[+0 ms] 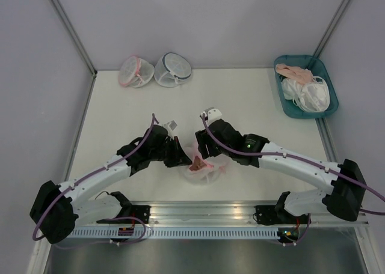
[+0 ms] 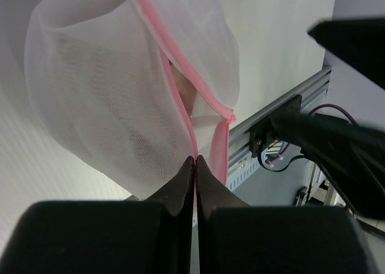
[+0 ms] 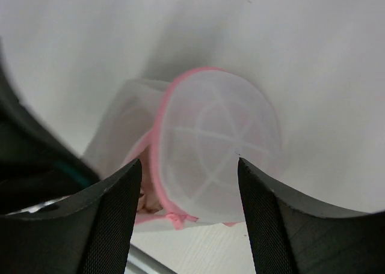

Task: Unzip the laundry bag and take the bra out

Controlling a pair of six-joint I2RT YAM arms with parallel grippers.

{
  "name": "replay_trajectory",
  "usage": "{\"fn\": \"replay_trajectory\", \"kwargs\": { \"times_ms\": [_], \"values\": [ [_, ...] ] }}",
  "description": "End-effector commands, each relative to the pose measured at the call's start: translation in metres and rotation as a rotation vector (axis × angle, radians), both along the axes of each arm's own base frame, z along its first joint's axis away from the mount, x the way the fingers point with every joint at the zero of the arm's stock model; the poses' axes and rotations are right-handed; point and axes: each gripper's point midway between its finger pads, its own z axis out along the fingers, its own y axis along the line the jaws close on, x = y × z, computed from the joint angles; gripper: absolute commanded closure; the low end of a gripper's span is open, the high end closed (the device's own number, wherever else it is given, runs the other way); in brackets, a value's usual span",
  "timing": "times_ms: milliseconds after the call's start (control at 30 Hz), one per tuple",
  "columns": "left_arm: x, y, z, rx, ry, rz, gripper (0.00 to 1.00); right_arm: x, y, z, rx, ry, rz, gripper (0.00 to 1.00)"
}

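- Left fingers (image 2: 180, 187) of mine are pressed tight together, tips of my left gripper (image 2: 195, 160) pinching the pink zipper rim (image 2: 180, 115) of the laundry bag (image 2: 102, 100), with the mesh ballooning just beyond them.
- My right gripper (image 3: 187, 163) hangs over the same bag, its fingers (image 3: 114, 217) spread wide and touching nothing; a round white mesh lobe edged in pink shows in the space between them.
- The laundry bag lies on the white table (image 1: 120, 112) near its front edge, between my two wrists, its zipper partly parted into a gap.
- Pale peach cloth, the bra (image 2: 180, 88), shows inside that gap, enclosed by the mesh.
- Two more mesh pouches, one pink-trimmed (image 1: 133, 71) and one dark-trimmed (image 1: 172, 70), lie side by side at the table's far edge, well apart from both grippers.
- At the far right, a teal tray (image 1: 287, 103) holds a heap of white and pink garments (image 1: 310, 91).
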Motion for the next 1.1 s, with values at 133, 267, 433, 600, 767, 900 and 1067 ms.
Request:
{"fn": "replay_trajectory", "kwargs": {
  "times_ms": [133, 267, 433, 600, 767, 900, 1067],
  "values": [
    [-0.026, -0.002, 0.009, -0.125, 0.03, 0.066, 0.98, 0.036, -0.033, -0.011, -0.142, -0.013, -0.29, 0.3],
    [-0.033, 0.0, 0.004, -0.132, 0.034, 0.068, 0.98, 0.036, -0.011, -0.012, -0.116, 0.021, -0.212, 0.31],
    [-0.035, -0.002, -0.004, -0.12, 0.053, 0.06, 0.98, 0.025, 0.024, -0.009, -0.032, 0.061, -0.051, 0.35],
    [-0.034, -0.003, -0.006, -0.124, 0.051, 0.058, 0.98, 0.013, 0.041, -0.03, -0.077, 0.116, 0.06, 0.41],
    [-0.033, -0.004, -0.009, -0.119, 0.057, 0.059, 0.98, -0.002, 0.059, -0.039, -0.106, 0.137, 0.166, 0.43],
    [-0.033, -0.004, -0.01, -0.12, 0.061, 0.058, 0.98, -0.011, 0.068, -0.04, -0.107, 0.147, 0.223, 0.43],
    [-0.033, -0.004, -0.009, -0.122, 0.056, 0.059, 0.98, -0.024, 0.074, -0.05, -0.153, 0.165, 0.286, 0.43]
  ]
}}
